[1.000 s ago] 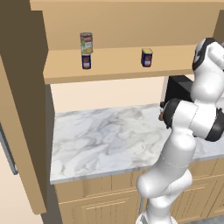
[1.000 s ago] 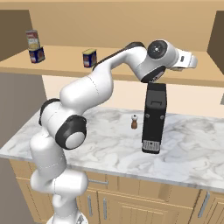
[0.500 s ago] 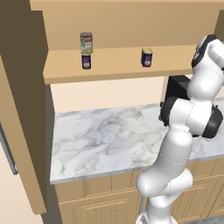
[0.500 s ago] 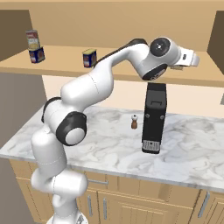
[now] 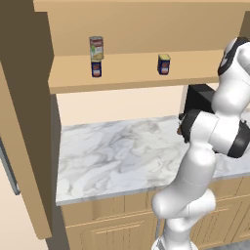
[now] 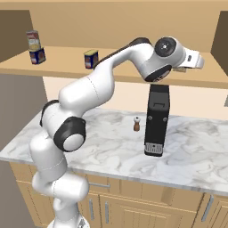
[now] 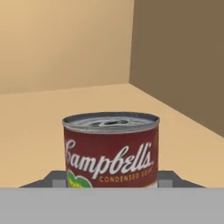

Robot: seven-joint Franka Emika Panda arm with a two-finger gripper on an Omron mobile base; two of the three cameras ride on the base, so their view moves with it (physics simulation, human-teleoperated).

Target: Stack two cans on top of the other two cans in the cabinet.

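A tall red-and-white can (image 7: pixel 111 151) stands upright on the cabinet shelf (image 7: pixel 39 127), close in front of the hand camera. My gripper (image 7: pixel 112 180) is shut on it, a fingertip (image 7: pixel 57 180) against each side low down. From the right base, the gripper (image 6: pixel 187 67) reaches onto the far right end of the shelf (image 6: pixel 124 73). Another tall can (image 5: pixel 96 48) (image 6: pixel 33 39) sits stacked on a short dark blue can (image 5: pixel 96 68) (image 6: pixel 37 55) at the left end. The second blue can (image 5: pixel 163 64) (image 6: pixel 91 59) stands alone mid-shelf with a bare lid.
The cabinet's dark brown side panel (image 7: pixel 183 57) rises just right of the held can. Below the shelf, a black appliance (image 6: pixel 156 118) and a small shaker (image 6: pixel 137 124) stand on the marble counter (image 5: pixel 117 151). My arm arches over the counter.
The jaws went from wide open to shut on the tall can at the shelf's right end. The hand shifted slightly; the other cans stayed put.
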